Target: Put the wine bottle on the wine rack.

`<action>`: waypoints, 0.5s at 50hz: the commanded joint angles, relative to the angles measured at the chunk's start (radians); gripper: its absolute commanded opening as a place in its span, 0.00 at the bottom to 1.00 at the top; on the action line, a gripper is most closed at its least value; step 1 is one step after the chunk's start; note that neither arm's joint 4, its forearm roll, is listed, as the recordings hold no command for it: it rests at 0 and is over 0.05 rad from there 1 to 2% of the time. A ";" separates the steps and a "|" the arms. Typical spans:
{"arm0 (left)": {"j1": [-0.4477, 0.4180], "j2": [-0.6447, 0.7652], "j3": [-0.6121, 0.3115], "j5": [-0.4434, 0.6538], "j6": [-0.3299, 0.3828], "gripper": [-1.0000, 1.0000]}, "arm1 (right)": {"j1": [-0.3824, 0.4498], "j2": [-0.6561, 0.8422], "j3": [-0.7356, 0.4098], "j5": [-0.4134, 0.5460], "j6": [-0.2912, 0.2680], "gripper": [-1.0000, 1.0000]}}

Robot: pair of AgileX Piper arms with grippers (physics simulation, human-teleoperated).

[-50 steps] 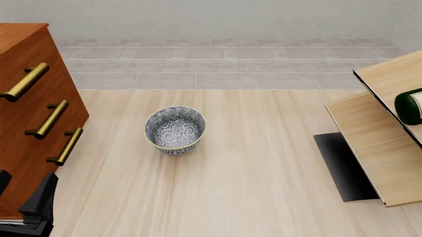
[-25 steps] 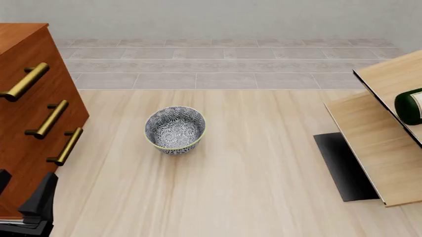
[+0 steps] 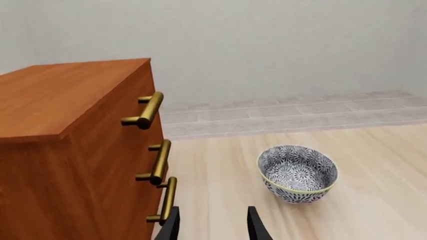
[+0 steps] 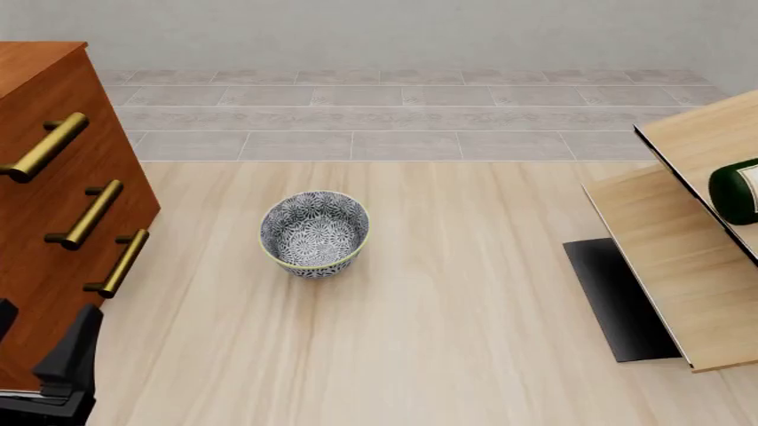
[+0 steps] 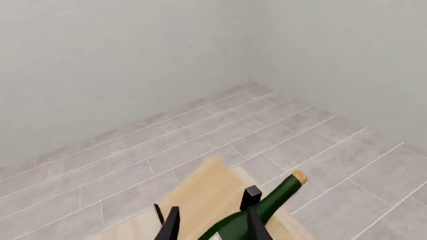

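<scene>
The dark green wine bottle (image 4: 737, 191) lies on the pale-wood wine rack (image 4: 675, 240) at the right edge of the front view, where only its butt end with a white label shows. In the right wrist view the bottle (image 5: 277, 195) rests slanted on a rack panel (image 5: 200, 192), its tan cork pointing away. My right gripper (image 5: 210, 222) is open just above it, one finger overlapping the bottle's body; this gripper is out of the front view. My left gripper (image 4: 45, 328) is open and empty at the near left, beside the cabinet, and also shows in the left wrist view (image 3: 212, 222).
A reddish-brown cabinet (image 4: 48, 177) with brass handles stands at the left. A blue-white patterned bowl (image 4: 314, 233) sits on the table mid-left and also shows in the left wrist view (image 3: 297, 172). The rack's black base (image 4: 616, 297) lies on the table.
My left gripper has shifted very slightly at the near left. Bottle, rack and bowl have not moved.
</scene>
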 commanded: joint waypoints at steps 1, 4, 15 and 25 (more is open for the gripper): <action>0.001 0.025 -0.006 -0.022 0.007 1.00 | 0.045 -0.060 0.049 0.001 -0.026 1.00; 0.000 0.028 -0.010 -0.023 0.008 1.00 | 0.056 -0.076 0.072 -0.002 -0.032 1.00; -0.004 0.038 -0.011 -0.034 0.009 1.00 | 0.122 -0.169 0.115 0.017 -0.072 1.00; -0.004 0.041 -0.029 -0.025 0.012 1.00 | 0.171 -0.254 0.159 0.039 -0.093 1.00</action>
